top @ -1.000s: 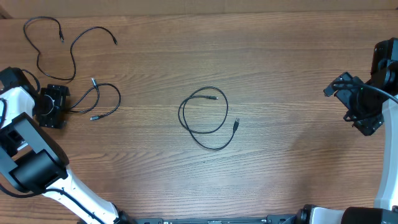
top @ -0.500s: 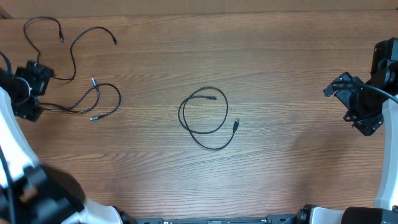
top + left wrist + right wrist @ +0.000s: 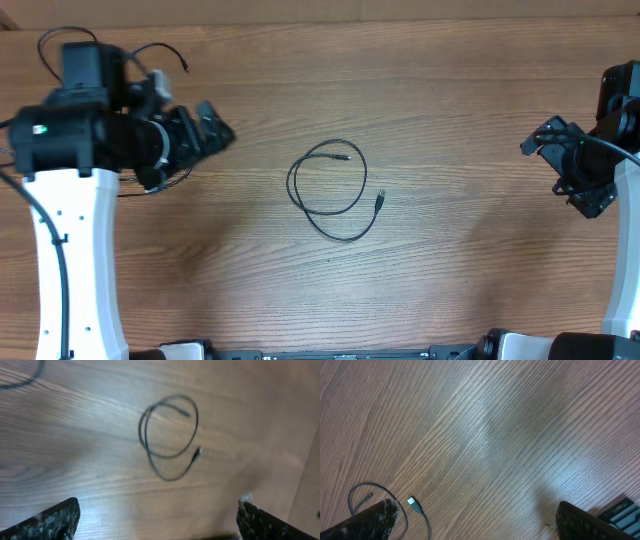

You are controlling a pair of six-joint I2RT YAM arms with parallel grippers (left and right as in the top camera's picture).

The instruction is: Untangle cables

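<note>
Since half a second ago the left arm (image 3: 75, 230) has swung in over the table (image 3: 450, 280), and the left pincer (image 3: 212, 131) now points towards the looped cable (image 3: 291, 186). The loop lies ahead of that pincer, well apart, between it and the right pincer (image 3: 560, 172), which has not shifted. We judge the step to be the approach to this coiled cord. Next, the left pincer must travel forward, drop and close on one strand near a plug. The wrist views show both pincers spread wide and empty, which overhead leaves unclear. Overhead shows the other cables (image 3: 160, 47), behind the left pincer and partly hidden under the arm
</note>
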